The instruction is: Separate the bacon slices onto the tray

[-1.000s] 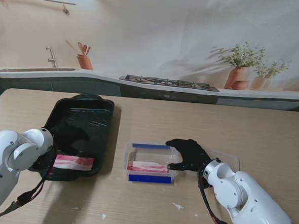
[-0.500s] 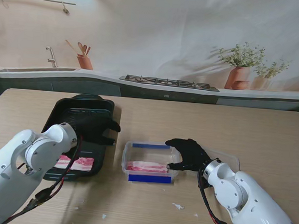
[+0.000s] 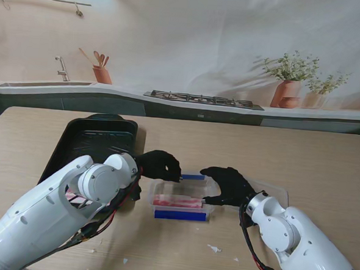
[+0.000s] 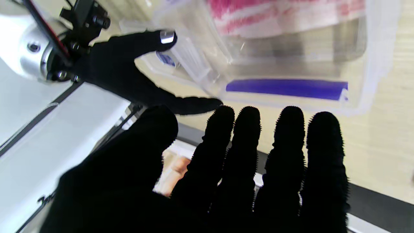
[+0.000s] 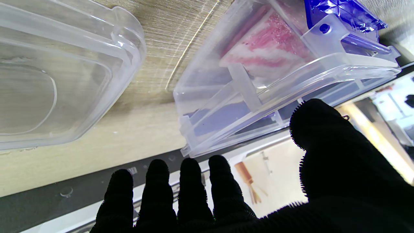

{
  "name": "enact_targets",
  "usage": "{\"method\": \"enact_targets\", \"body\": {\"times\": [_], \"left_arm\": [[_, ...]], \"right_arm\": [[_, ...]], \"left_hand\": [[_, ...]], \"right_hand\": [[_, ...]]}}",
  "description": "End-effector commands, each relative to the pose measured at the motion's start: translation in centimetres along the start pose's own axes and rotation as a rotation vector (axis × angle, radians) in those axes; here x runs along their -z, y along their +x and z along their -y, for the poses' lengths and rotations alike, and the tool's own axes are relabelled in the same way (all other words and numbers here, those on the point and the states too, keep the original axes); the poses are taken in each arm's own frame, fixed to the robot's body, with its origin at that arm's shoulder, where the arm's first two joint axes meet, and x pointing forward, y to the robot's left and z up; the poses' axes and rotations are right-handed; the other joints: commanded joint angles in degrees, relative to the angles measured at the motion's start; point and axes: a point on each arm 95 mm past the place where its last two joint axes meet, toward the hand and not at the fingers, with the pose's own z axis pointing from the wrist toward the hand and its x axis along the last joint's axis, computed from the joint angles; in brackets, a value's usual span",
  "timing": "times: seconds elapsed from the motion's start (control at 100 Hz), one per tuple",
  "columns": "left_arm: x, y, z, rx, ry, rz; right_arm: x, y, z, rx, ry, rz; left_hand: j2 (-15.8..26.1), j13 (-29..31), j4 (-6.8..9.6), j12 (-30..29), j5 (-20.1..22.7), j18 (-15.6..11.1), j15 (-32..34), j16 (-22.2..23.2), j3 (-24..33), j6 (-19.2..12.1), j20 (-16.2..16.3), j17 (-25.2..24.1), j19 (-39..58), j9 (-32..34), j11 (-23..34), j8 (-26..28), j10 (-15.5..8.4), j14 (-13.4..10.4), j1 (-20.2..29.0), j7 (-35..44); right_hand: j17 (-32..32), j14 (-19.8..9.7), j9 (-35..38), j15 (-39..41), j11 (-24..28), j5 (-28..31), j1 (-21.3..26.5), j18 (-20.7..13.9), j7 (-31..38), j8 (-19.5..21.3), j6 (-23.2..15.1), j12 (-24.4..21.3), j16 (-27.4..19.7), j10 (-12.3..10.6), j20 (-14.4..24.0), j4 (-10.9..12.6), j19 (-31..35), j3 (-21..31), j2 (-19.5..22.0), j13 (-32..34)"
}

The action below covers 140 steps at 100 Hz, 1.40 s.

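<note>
Left hand (image 3: 160, 165) hovers at the far left corner of the clear container (image 3: 154, 191), fingers loosely apart and holding nothing. In the stand view the right hand (image 3: 229, 185) rests against the container's right wall, fingers spread, gripping nothing I can see. Bacon slices (image 3: 177, 201) lie in the container's near half, long axis running left to right. Bare worktop (image 3: 300, 164) opens to the right and far side; the black tray (image 3: 100, 136) sits just left of the container. Half a second ago the left hand was over the tray; now it has crossed to the container.

From the left wrist, the left hand's fingers (image 4: 245, 142) reach toward the blue-taped rim (image 4: 286, 88), the bacon (image 4: 258, 16) beyond it.

From the right wrist, the right hand's thumb (image 5: 323, 136) lies by the container wall (image 5: 291, 84), the clear lid (image 5: 58, 74) apart alongside.
</note>
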Motion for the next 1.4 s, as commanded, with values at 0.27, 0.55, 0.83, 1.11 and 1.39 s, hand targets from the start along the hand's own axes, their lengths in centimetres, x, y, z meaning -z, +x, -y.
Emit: {"method": "enact_targets", "body": {"times": [0.27,0.55,0.83,1.11,1.39], "left_arm": [[-3.3,1.0,-2.5,0.049,-0.105,0.012],[-5.3,1.5,-3.8,0.04,-0.143,0.016],[-6.2,1.2,-4.6,-0.004,-0.197,0.036],[-6.7,0.7,-5.6,0.014,-0.244,0.061],[-7.2,0.4,-6.4,0.015,-0.265,0.077]], "right_arm": [[-0.1,0.4,0.5,-0.008,0.021,-0.011],[-0.1,0.3,0.5,-0.008,0.023,-0.015],[-0.1,0.3,0.5,-0.008,0.026,-0.014],[-0.2,0.4,0.5,-0.009,0.028,-0.013],[-0.2,0.4,0.6,-0.009,0.029,-0.014]], "left_hand": [[2.37,-9.5,1.64,-2.26,-4.14,-2.52,-3.9,-2.95,-2.22,2.61,-1.12,-8.27,-3.22,-8.03,-2.18,-2.61,1.81,0.48,0.27,-5.54],[2.95,-14.04,1.8,-3.32,-7.01,-3.66,-5.63,-4.67,-2.63,3.26,-1.11,-12.25,-4.34,-11.83,-3.95,-3.44,1.82,-0.51,0.13,-7.29],[3.97,-19.33,1.89,-4.1,-11.36,-5.36,-7.21,-6.25,-4.03,3.7,-1.73,-15.85,-6.2,-18.26,-5.44,-4.1,1.8,-1.62,-0.39,-8.9],[4.31,-19.13,1.96,-4.24,-11.48,-5.34,-6.73,-6.57,-4.9,3.89,-1.73,-15.95,-6.15,-18.16,-5.08,-4.16,2.16,-1.28,0.01,-8.76],[4.2,-19.55,2.01,-4.21,-11.73,-5.2,-6.66,-6.67,-5.03,3.94,-1.76,-16.22,-6.23,-18.45,-4.96,-4.28,2.11,-1.17,0.18,-8.9]], "right_hand": [[-0.65,-2.25,-1.13,-0.23,0.78,-0.43,-0.82,-0.17,-0.58,0.17,-0.28,0.16,0.24,-0.4,1.0,2.74,-0.3,-0.45,0.54,-1.49],[-0.35,-2.26,-1.13,-0.17,0.81,-0.43,-0.68,-0.06,-0.6,0.22,-0.33,0.17,0.27,-0.36,1.04,2.76,-0.18,-0.19,0.19,-1.48],[-0.3,-2.38,-1.11,-0.1,0.86,-0.43,-0.55,0.0,-0.62,0.26,-0.35,0.2,0.31,-0.4,1.09,2.8,-0.11,0.03,0.06,-1.45],[-0.25,-2.45,-1.07,-0.06,1.25,-0.35,-0.43,0.04,-0.58,0.33,-0.33,0.38,0.33,-0.38,1.14,2.81,-0.04,0.2,0.02,-1.46],[-0.24,-2.44,-1.11,-0.03,1.44,-0.35,-0.46,0.03,-0.58,0.37,-0.35,0.46,0.35,-0.36,1.15,2.8,-0.02,0.23,0.09,-1.45]]}}
